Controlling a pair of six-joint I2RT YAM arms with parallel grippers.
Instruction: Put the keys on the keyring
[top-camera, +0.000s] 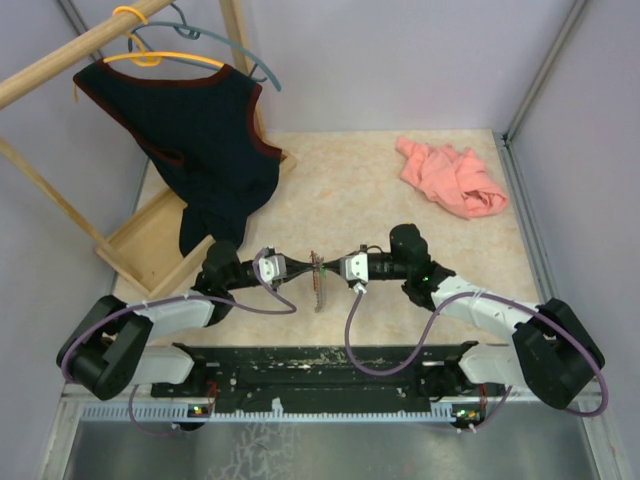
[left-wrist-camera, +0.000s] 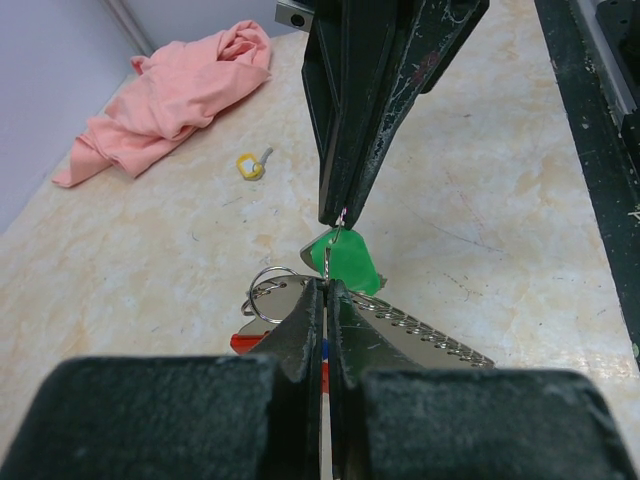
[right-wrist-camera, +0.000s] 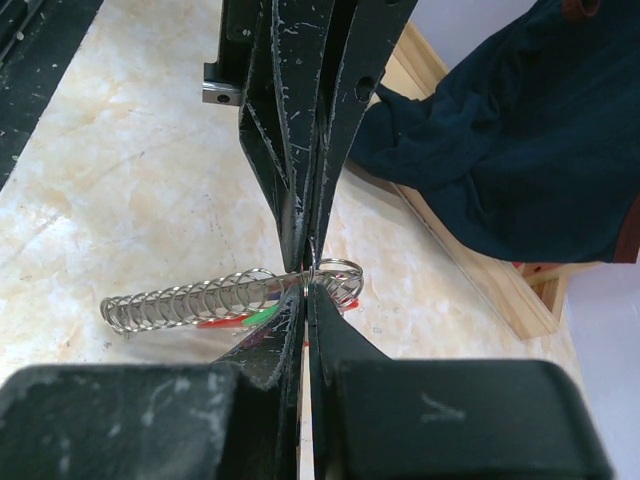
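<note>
The keyring (top-camera: 318, 284) hangs between my two grippers above the table: a silvery coiled strip (right-wrist-camera: 180, 301), a small split ring (right-wrist-camera: 340, 274), a green key head (left-wrist-camera: 346, 262) and a red tag (left-wrist-camera: 249, 343). My left gripper (left-wrist-camera: 328, 283) is shut on a thin wire ring at the keyring's top. My right gripper (right-wrist-camera: 307, 288) is shut on the same ring from the opposite side. In the top view the left gripper (top-camera: 303, 270) and the right gripper (top-camera: 333, 268) meet tip to tip. A small yellow-headed key (left-wrist-camera: 250, 165) lies alone on the table.
A pink cloth (top-camera: 450, 176) lies at the back right. A dark vest (top-camera: 200, 140) hangs on a wooden rack whose base (top-camera: 140, 245) stands at the left. Grey walls close in the table.
</note>
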